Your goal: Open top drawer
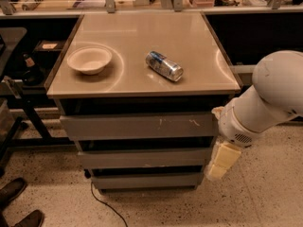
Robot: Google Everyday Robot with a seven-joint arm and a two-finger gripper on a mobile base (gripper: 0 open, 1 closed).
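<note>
The top drawer (118, 126) is a wide grey front panel without a handle, just under the cabinet top, with small white scuff marks right of centre. It sits nearly flush with the two shorter grey drawer fronts (142, 158) below it. My gripper (220, 161) is cream-coloured and hangs at the end of the white arm (265, 98). It is at the cabinet's right front corner, level with the second drawer and just below the top drawer's right end.
A white bowl (89, 59) and a toppled can (164, 65) lie on the beige cabinet top (142, 32). A black cable (106, 206) trails on the speckled floor. Dark shoes (16, 202) are at bottom left. Black frames (23, 103) stand left.
</note>
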